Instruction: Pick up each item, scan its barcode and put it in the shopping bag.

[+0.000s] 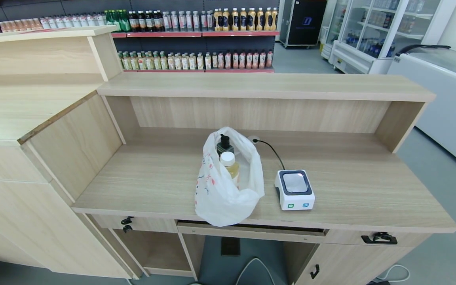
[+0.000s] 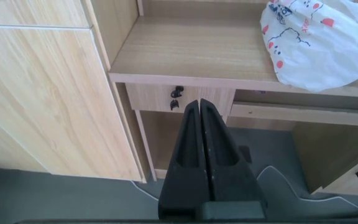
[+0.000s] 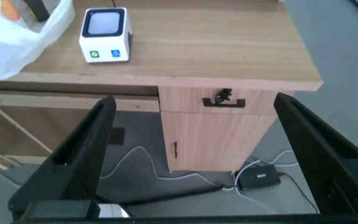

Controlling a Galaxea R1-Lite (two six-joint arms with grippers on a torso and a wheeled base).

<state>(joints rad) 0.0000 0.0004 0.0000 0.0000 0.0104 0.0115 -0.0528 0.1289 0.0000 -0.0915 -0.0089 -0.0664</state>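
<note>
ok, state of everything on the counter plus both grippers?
shopping bag: upright, mouth open, two bottles inside
pump bottle: upright in bag
white-capped bottle: upright in bag, capped
scanner: on counter beside bag, window bare, cabled
left gripper: fingers shut, empty
right gripper: fingers open, empty

Head camera high, facing down onto counter [image 1: 350, 186], 2 wrist cameras low before it (all share shopping bag [image 1: 220, 198])

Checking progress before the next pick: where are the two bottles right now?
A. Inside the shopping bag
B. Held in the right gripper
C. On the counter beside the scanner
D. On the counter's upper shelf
A: the black-pump bottle and the white-capped bottle both stand inside the open shopping bag, which sits on the counter to the left of the scanner.
</note>
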